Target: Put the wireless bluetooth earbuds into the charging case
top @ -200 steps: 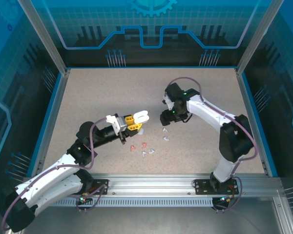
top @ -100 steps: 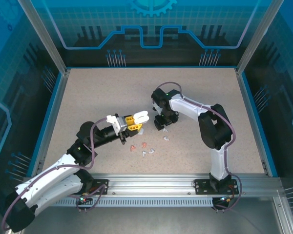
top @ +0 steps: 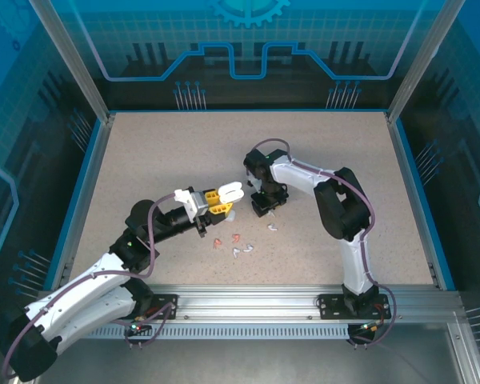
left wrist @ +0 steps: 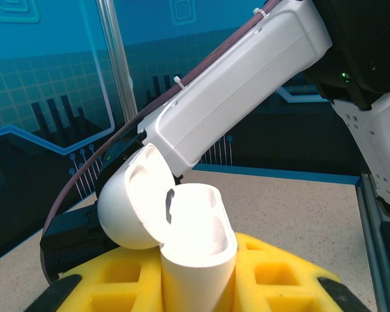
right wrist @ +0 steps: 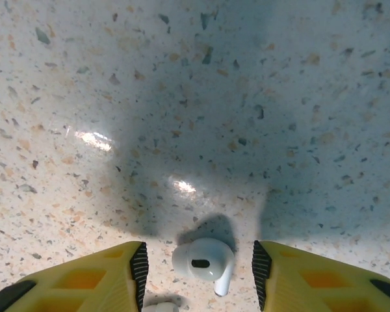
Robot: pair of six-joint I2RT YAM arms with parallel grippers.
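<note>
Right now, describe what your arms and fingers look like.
Both the left arm and right arm have white shells with black joints. A purplish-grey cable loops along each. The fingers are yellow blocks with square recesses and black ridged pads.

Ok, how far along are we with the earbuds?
Done: the case is open, held in the left fingers. In hand: the right fingers straddle a white earbud on the table, open, not yet gripping. Left: seating it, plus the loose buds nearby.
</note>
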